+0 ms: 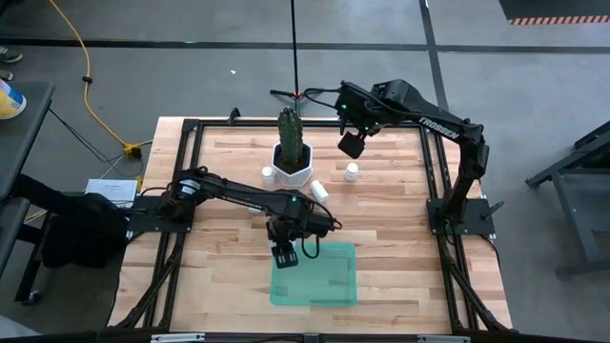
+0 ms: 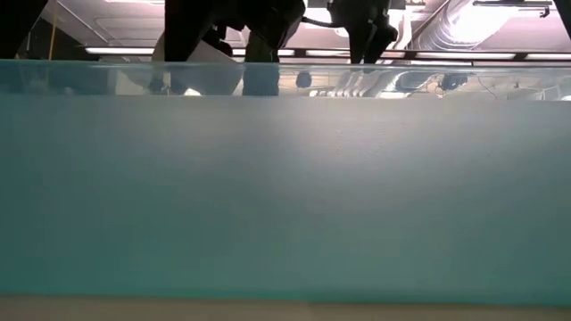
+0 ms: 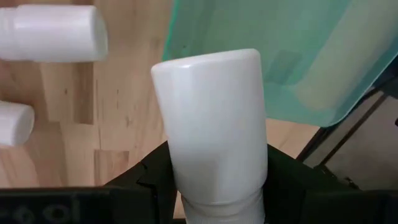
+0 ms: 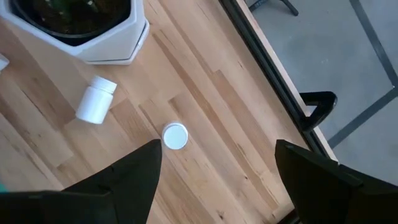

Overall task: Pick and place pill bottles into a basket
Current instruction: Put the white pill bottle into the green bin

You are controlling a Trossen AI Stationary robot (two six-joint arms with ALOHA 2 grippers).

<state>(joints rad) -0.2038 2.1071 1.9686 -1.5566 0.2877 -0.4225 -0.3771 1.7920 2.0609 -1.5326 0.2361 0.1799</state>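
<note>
Left gripper holds a bottle by the basket's upper left corner.

High view: the left gripper (image 1: 284, 252) is in the lower middle of the frame, at the upper left corner of the green basket (image 1: 329, 286). The right gripper (image 1: 351, 143) hangs in the upper middle, over the table (image 1: 219, 162). Just left of it is the white pot (image 1: 292, 171). One bottle (image 1: 352, 171) stands right of the pot, one (image 1: 319, 190) lies below it, and one (image 1: 268, 172) is at its left.
Low view: the basket wall (image 2: 285, 196) fills almost the whole frame.
Left wrist view: the dark fingers (image 3: 149, 180) are closed tight on a white bottle (image 3: 214, 124). The basket (image 3: 298, 43) is at the upper right. Two more bottles (image 3: 53, 32) lie at the upper left.
Right wrist view: the fingers (image 4: 124, 180) are spread wide apart and hold nothing. A bottle (image 4: 175, 135) stands between them, farther off, on the wood. Another (image 4: 96, 100) lies near the pot (image 4: 118, 43).
</note>
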